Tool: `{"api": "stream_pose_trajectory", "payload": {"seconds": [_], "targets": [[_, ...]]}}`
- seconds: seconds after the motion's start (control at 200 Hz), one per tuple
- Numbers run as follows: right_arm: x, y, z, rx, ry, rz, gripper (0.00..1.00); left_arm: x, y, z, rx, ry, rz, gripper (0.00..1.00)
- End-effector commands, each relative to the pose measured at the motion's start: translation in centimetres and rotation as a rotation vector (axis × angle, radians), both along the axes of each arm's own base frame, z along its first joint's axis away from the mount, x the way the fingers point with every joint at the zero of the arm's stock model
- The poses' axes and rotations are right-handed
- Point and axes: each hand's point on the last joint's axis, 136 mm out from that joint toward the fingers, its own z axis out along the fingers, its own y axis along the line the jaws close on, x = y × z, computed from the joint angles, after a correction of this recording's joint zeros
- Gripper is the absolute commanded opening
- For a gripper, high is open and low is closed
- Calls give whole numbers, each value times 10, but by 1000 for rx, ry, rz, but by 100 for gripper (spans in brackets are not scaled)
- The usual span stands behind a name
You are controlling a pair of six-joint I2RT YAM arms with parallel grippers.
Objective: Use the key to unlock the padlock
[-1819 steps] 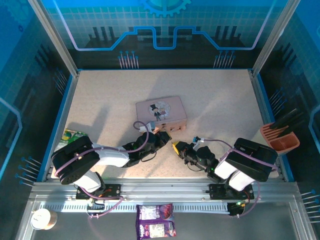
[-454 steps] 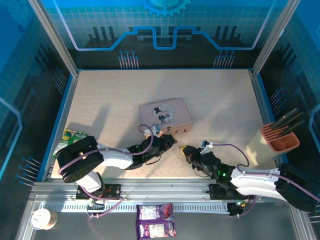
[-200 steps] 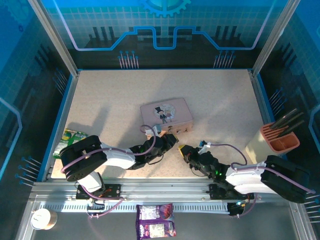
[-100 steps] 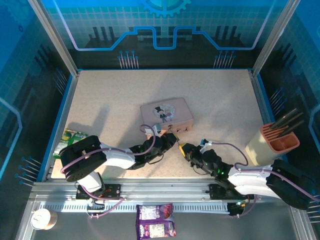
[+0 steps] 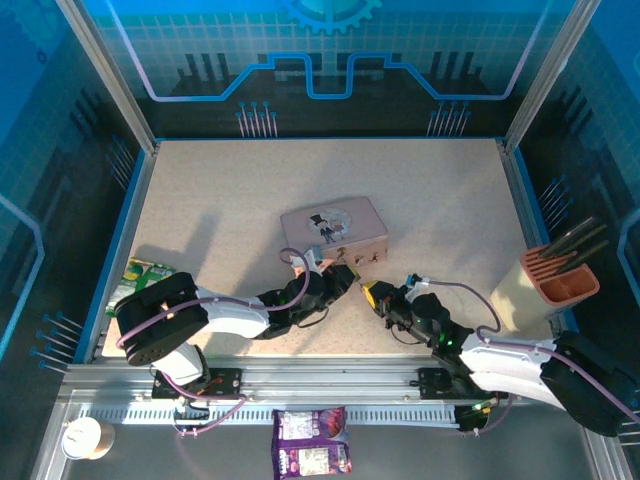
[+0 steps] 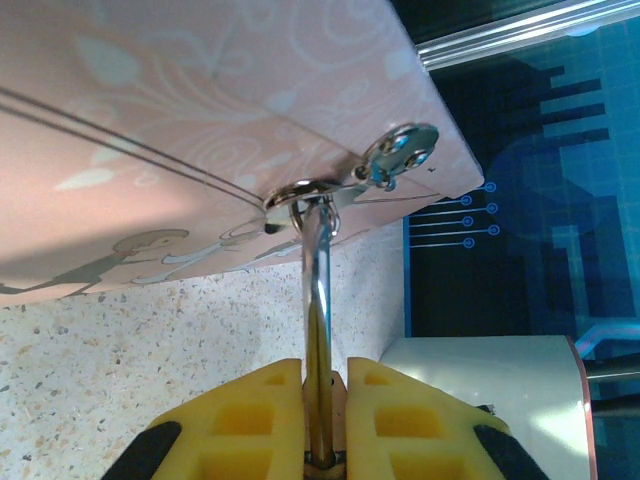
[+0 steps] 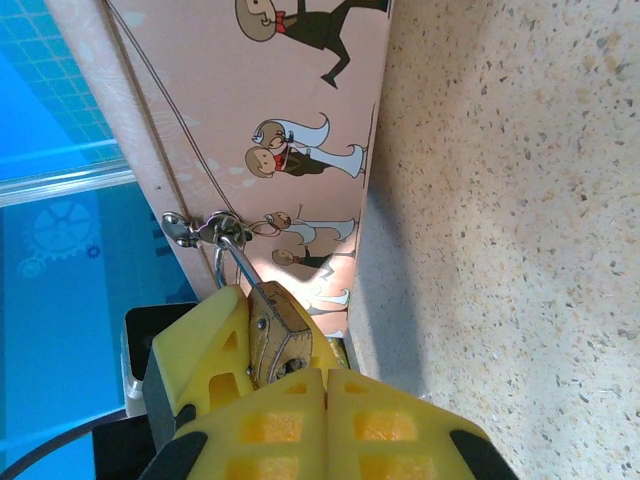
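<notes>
**A:** Near end first. My right gripper [image 7: 322, 380] has its yellow fingers pressed hard together. Whether anything is pinched in the seam I cannot tell. My left gripper [image 6: 324, 385] is clamped on the small padlock, brass body and silvery U-shaped top [image 7: 272, 335], gripping it by the body.

**B:** Where does the lock sit?

**A:** Just ahead of the right fingertips, with the keyhole end toward them. It is looped through the silvery hasp [image 7: 195, 228] on the front wall of the pink rectangular tin with cartoon figures [image 5: 333, 225].

**B:** How would you work the step?

**A:** My judgement: keep the left grip firm so the body cannot swing. Line the thin dark grey metal key up with the keyhole, push straight in, then turn slowly from the wrist. A skewed push would likely drag the tin.

**B:** Against nine seconds ago?

**A:** The tin sits slightly further right. The right arm was folded upright then. It now lies low and stretched out.
</notes>
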Motion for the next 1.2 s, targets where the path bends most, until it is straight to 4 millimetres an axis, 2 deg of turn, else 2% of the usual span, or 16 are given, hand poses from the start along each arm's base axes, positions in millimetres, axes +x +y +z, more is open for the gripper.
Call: {"api": "stream_pose_trajectory", "payload": {"seconds": [0.0,0.15,0.625,0.69,0.77,0.861,1.051,1.191], "targets": [[8,3,18,48,-46,-18,0,-25,-44,69,-178,-108,-172,0],[7,7,19,53,-57,-13,0,-24,-46,72,-167,-117,-170,0],[9,14,30,31,-103,14,0,-22,-44,47,-87,-60,-155,0],[10,13,27,-2,-105,41,17,-20,-37,38,-45,-36,-129,0],[10,6,13,-104,-90,82,37,-15,-23,26,25,-5,-86,0],[5,-1,3,-267,-87,169,50,-6,-4,18,93,27,-36,0],[-5,-13,13,-691,-268,400,52,14,25,10,142,64,38,0],[-13,1,22,-983,-541,607,49,24,39,10,151,85,64,0]]}}
